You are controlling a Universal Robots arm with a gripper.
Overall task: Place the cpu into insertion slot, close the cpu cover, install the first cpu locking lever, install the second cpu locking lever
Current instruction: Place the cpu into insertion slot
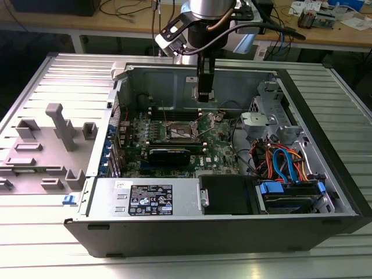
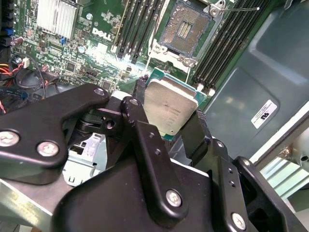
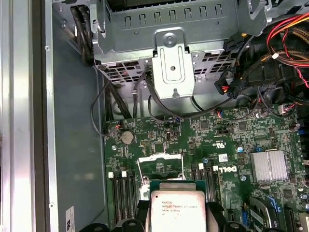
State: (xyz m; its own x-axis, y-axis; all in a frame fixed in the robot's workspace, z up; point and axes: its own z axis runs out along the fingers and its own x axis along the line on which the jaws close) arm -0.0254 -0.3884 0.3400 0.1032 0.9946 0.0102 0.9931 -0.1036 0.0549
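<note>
My gripper (image 2: 169,110) is shut on the cpu (image 2: 170,107), a flat square chip with a dull silver top and a green rim, pinched by two opposite edges. The same cpu (image 3: 178,210) hangs above the green motherboard (image 3: 231,145) in the first wrist view. The insertion slot (image 2: 186,26) lies open just beyond it, its dark pin field bare, with a thin wire lever (image 2: 241,8) swung out beside it. A silvery frame (image 3: 161,166), apparently the cpu cover, stands raised near the chip. In the exterior view the gripper (image 1: 204,96) hovers inside the case, above and to the right of the slot (image 1: 179,131).
Black memory slots (image 2: 140,24) flank the socket on both sides. A finned heatsink (image 3: 268,166), a metal drive cage (image 3: 169,63) and bundled cables (image 1: 279,160) crowd the case. A black graphics card (image 1: 168,154) lies in front of the socket. A grey fixture (image 1: 55,136) sits at the exterior view's left.
</note>
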